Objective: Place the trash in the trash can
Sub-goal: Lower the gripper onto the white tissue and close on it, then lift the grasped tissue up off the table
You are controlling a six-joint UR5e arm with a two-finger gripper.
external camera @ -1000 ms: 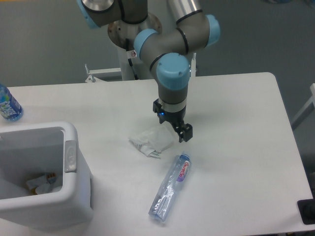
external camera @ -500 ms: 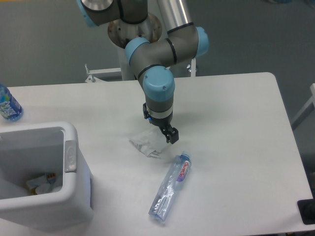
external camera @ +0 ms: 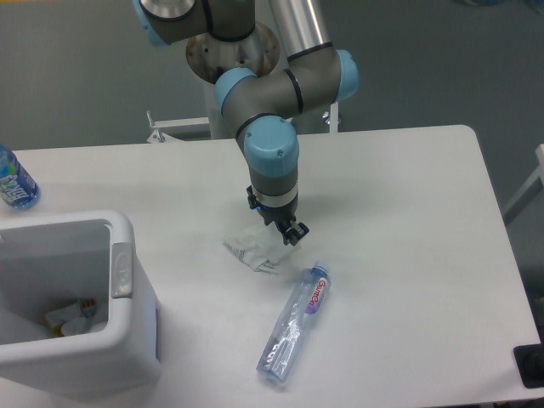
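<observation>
The wrapper (external camera: 252, 247) lies between the bin (external camera: 127, 340) (left) and the flattened bottle (external camera: 294, 325).

- white tabletop (external camera: 408, 255) with rounded corners is carrying everything here
- trash can (external camera: 127, 357) is sitting at the front left corner, already got some scraps lying inside
- crumpled white wrapper (external camera: 252, 250) is lying around the middle
- flattened clear bottle (external camera: 294, 325) with the red-and-purple label is lying just beside it toward the front, slanted, cap end pointing at the wrapper
- blue-labelled water bottle (external camera: 13, 182) is standing way over at the left edge, half cut off
</observation>
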